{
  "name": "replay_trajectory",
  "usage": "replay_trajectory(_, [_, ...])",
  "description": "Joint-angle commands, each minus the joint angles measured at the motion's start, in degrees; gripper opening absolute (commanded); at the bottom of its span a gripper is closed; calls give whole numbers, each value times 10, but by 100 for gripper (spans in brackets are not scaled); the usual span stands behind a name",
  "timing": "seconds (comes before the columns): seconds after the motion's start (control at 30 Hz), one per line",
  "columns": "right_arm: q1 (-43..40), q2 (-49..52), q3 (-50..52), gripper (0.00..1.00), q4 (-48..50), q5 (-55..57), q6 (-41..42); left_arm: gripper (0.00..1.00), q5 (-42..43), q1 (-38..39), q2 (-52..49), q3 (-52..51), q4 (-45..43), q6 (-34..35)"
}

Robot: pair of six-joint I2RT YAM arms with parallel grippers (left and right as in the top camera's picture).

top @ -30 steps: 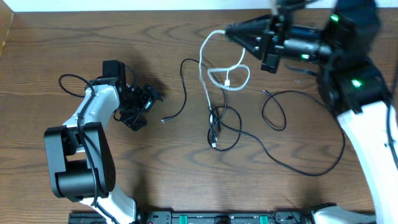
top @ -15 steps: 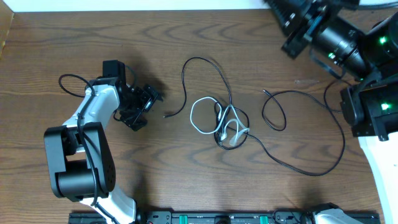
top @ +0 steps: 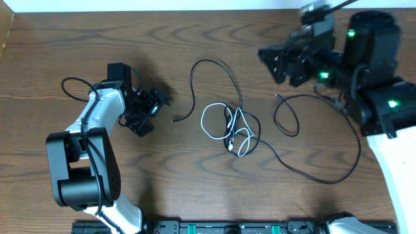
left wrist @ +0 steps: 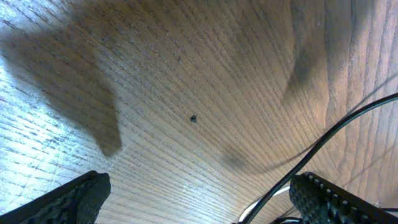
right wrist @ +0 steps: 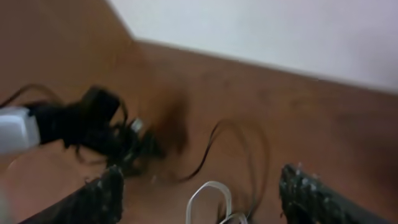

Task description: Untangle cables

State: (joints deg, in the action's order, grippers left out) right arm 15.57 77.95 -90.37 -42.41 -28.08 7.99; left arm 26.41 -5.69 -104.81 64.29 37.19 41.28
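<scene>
Lying loose, seemingly tangled together: the cables (top: 234,133).

Tangled cables (top: 234,132) on wooden table (top: 195,190)

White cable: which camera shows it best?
Overhead: the whole white cable shows, looped across the black cable. Right wrist catches only a blurred loop at its bottom edge; left wrist, perhaps a sliver.
</scene>
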Motion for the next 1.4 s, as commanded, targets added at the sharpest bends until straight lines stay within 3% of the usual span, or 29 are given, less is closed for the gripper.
replay_trajectory(0.0, [27,26,15,62,-8,-59,2,98,-8,-2,-6,-3,2,-5])
replay_trajectory(0.27, [127,139,31,45,-26,-94,3,98,-8,-2,-6,-3,2,-5])
replay_trajectory(0.47, [200,241,31,48,-17,-87,23,98,-8,-2,-6,-3,2,-5])
replay_trajectory(0.6, [233,294,31,43,-23,34,21,98,-8,-2,-6,-3,2,-5])
replay_trajectory(0.67, [244,311,31,39,-31,96,-16,98,-8,-2,-6,-3,2,-5])
replay_trajectory(0.87, [278,332,31,55,-71,190,-184,98,-8,-2,-6,-3,2,-5])
replay_trajectory(1.07, [311,361,31,54,-92,284,-195,98,-8,-2,-6,-3,2,-5])
replay_trajectory(1.17, [326,380,31,50,-103,286,-212,98,-8,-2,-6,-3,2,-5])
replay_trajectory(1.37, [345,411,31,51,-132,316,-239,98,-8,-2,-6,-3,2,-5])
